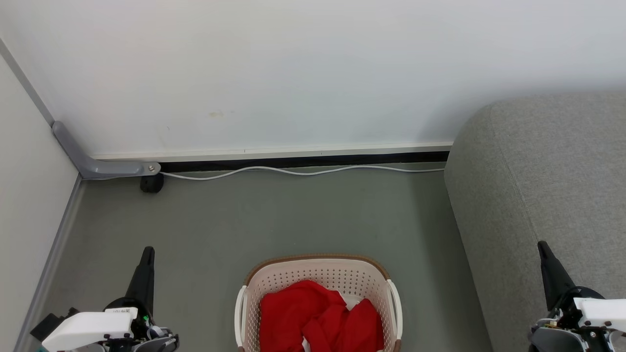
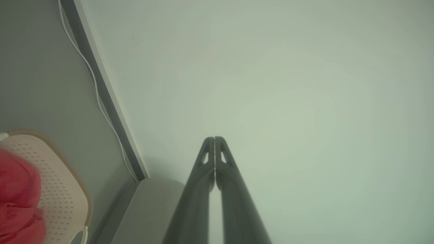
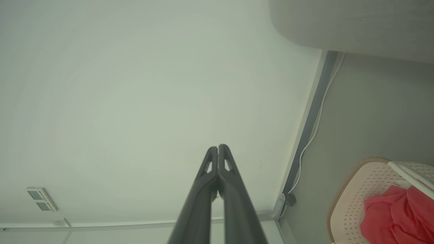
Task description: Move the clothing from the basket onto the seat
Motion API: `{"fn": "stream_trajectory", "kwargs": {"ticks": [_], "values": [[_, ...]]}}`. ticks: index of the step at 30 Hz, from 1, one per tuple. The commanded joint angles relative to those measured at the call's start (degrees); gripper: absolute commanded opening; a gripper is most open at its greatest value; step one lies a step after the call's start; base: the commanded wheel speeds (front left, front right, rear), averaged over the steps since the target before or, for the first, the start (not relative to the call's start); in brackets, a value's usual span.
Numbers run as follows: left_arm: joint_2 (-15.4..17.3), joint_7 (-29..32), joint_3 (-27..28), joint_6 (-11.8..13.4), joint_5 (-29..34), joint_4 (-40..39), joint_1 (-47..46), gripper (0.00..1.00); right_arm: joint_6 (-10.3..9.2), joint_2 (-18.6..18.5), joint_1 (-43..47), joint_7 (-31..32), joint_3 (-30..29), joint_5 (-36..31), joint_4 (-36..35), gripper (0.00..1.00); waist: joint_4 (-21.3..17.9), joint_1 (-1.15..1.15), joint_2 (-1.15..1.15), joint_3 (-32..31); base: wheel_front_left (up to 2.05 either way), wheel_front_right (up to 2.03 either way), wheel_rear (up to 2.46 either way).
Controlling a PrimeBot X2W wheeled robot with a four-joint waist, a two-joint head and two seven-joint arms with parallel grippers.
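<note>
Grey floor: clothing heaped in basket, near centre; sofa seat at right. Pressed together, nothing held: left tool, right tool. Pickup judged not begun; next, tool to be spread, lowered into basket.

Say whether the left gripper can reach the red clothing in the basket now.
Probably yes. The left gripper, fingers shut, sits beside the cream perforated plastic basket, whose top is open, with the bright red fabric clothing uncovered inside. Nothing stands between them, but the jaws must open first.
</note>
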Motion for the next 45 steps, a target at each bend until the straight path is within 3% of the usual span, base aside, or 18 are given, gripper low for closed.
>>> {"fn": "stream_trajectory", "kwargs": {"ticks": [1, 23, 24, 27, 28, 29, 36, 45], "values": [[1.0, 0.3, 1.9, -0.5, -0.2, -1.7, -3.3, 0.00, 0.09, -0.6, -2.0, 0.4, 1.0, 0.7, -1.7, 0.00, 0.0, 0.00, 0.00, 0.0, 0.00, 0.00, 0.00], [1.0, 0.3, 1.9, -0.5, -0.2, -1.7, -3.3, 0.00, 0.09, -0.6, -2.0, 0.4, 1.0, 0.7, -1.7, 0.00, 0.0, 0.00, 0.00, 0.0, 0.00, 0.00, 0.00], [0.0, 0.0, 0.0, 0.0, 0.0, 0.0, 0.0, 1.00, -0.01, 0.0, 0.0, 0.0, 0.0, 0.0, 0.0, 1.00, 0.0, 0.00, 0.00, 0.0, 0.00, 0.00, 0.00], [-0.8, -0.1, -0.1, 0.0, 0.0, 2.0, 1.2, 1.00, 0.00, 0.6, 1.0, 0.0, 0.3, -0.1, 1.9, 1.00, 0.0, 0.00, 0.00, 0.0, 0.00, 0.00, 0.00], [-1.1, -0.1, -0.1, 0.1, 0.0, 2.7, 1.9, 0.00, -0.01, 0.9, 1.6, 0.0, 0.4, -0.1, 2.5, 0.00, 0.0, 0.00, 0.00, 0.0, 0.00, 0.00, 0.00], [-1.4, -0.1, -0.2, 0.1, 0.0, 3.5, 2.6, 1.00, -0.01, 1.2, 2.2, 0.0, 0.5, -0.1, 3.3, 1.00, 0.0, 0.00, 0.00, 0.1, 0.00, 0.00, 0.00], [-1.2, -1.2, -0.3, 0.0, 0.5, 3.5, 1.5, 1.00, -0.01, 0.8, 0.9, -0.7, 1.1, -0.6, 3.1, 1.00, 0.0, 0.13, 0.00, 0.1, 0.00, 0.00, 0.00], [-0.6, -2.8, -0.8, 0.0, 2.2, 3.7, 0.4, 1.00, 0.00, -0.3, -0.6, -2.3, 3.0, -1.7, 3.1, 1.00, 0.0, 0.00, 0.00, 0.2, 0.00, 0.00, 0.00]]}}
